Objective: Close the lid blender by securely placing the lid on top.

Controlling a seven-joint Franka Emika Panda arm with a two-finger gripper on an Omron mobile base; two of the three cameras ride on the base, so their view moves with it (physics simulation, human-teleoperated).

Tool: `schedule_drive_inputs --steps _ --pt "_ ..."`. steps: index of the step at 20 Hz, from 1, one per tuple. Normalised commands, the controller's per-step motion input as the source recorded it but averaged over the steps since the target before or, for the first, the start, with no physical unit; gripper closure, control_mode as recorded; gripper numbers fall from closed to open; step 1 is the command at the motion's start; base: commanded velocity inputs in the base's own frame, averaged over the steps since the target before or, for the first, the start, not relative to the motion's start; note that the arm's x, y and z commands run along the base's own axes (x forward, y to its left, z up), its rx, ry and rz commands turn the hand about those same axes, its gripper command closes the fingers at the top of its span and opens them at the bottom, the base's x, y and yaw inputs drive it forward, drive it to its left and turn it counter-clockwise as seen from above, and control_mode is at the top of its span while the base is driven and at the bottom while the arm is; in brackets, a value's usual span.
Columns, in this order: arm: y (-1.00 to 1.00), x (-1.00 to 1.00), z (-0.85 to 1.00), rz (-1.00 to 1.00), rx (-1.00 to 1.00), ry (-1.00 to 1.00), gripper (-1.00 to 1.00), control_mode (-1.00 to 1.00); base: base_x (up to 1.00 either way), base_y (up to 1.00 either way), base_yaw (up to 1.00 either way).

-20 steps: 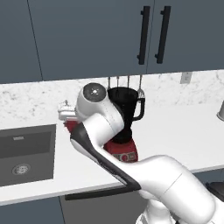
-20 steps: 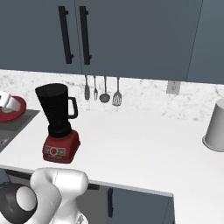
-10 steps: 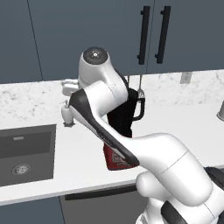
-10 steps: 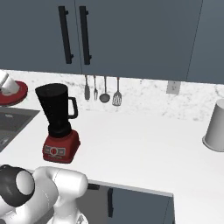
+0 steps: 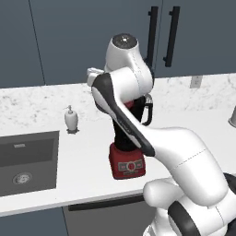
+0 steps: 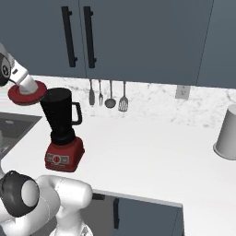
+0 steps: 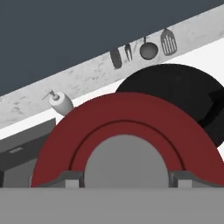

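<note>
Gripper [image 7: 124, 178] clenched on the lid [image 7: 127, 131] by its grey knob [image 7: 124, 159], a finger on either side, but the red disc hangs tilted, not level for seating. Right base view: lid [image 6: 26, 93] held in the air just left of the blender [image 6: 62, 130] and about level with the jar mouth, not yet over it. Hand view agrees: the dark jar opening [image 7: 179, 94] lies beyond the lid's far edge. Judged next: shift across, centre, lower

The pincer [image 6: 28, 87] has carried the lid [image 6: 26, 93] up and toward 3 o'clock, beside the blender [image 6: 62, 130] jar's mouth.
</note>
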Motion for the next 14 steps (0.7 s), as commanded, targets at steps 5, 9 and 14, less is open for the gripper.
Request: schedule_drive_inputs --steps 5,9,14 --pt "-0.57 0.3 0.0 -0.04 0.07 0.0 1.0 -1.0 0.0 0.0 0.0" --pt "-0.36 0.35 0.0 0.0 0.04 0.0 1.0 -1.0 0.0 0.0 0.0" --pt "-0.2 0.38 0.0 0.0 0.01 0.0 1.0 -1.0 0.0 0.0 0.0"
